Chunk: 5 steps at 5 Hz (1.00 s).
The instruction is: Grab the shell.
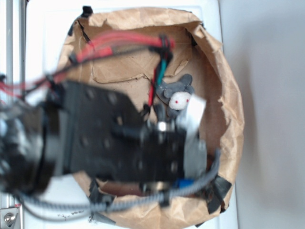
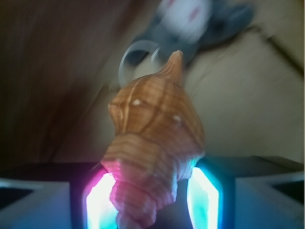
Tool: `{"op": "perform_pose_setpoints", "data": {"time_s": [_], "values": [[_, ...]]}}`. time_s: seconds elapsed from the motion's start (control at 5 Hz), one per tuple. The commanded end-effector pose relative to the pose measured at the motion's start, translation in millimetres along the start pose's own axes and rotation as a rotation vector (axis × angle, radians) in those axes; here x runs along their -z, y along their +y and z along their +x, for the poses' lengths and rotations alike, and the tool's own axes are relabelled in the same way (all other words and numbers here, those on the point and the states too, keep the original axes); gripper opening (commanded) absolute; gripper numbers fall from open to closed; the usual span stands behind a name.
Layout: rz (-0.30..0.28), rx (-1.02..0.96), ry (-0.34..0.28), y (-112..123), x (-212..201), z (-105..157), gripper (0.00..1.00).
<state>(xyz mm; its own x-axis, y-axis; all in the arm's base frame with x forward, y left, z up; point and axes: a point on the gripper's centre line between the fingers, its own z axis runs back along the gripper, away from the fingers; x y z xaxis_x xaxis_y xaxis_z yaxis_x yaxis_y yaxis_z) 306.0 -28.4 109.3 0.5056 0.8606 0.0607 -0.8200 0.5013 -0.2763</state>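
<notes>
Glowing pads (image 2: 202, 200) of the tool (image 2: 150, 200) clamp the shell (image 2: 155, 143) at lower centre; its tapered, ridged spire could slip free, dropping beside the plush toy (image 2: 200, 19)

The shell (image 2: 155, 143) filled the gap between the gripper's (image 2: 152, 200) lit fingers (image 2: 99, 200), the grey plush toy (image 1: 177, 93) lay just beyond its tip, and the crumpled brown paper wall (image 1: 224, 90) ringed the basin, with bare paper floor (image 1: 119, 67) open toward the far side.
</notes>
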Motion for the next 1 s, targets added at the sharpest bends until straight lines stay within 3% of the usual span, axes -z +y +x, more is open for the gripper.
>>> {"op": "perform_pose_setpoints", "data": {"time_s": [0.0, 0.2, 0.6, 0.8], "values": [[-0.087, 0.026, -0.075, -4.9, -61.0, 19.3, 0.0], [-0.056, 0.067, -0.132, 6.3, -87.4, 26.4, 0.0], [-0.073, 0.077, -0.16, 37.8, -135.9, 69.6, 0.0], [-0.076, 0.121, -0.187, 34.5, -138.8, 63.8, 0.0]]}}
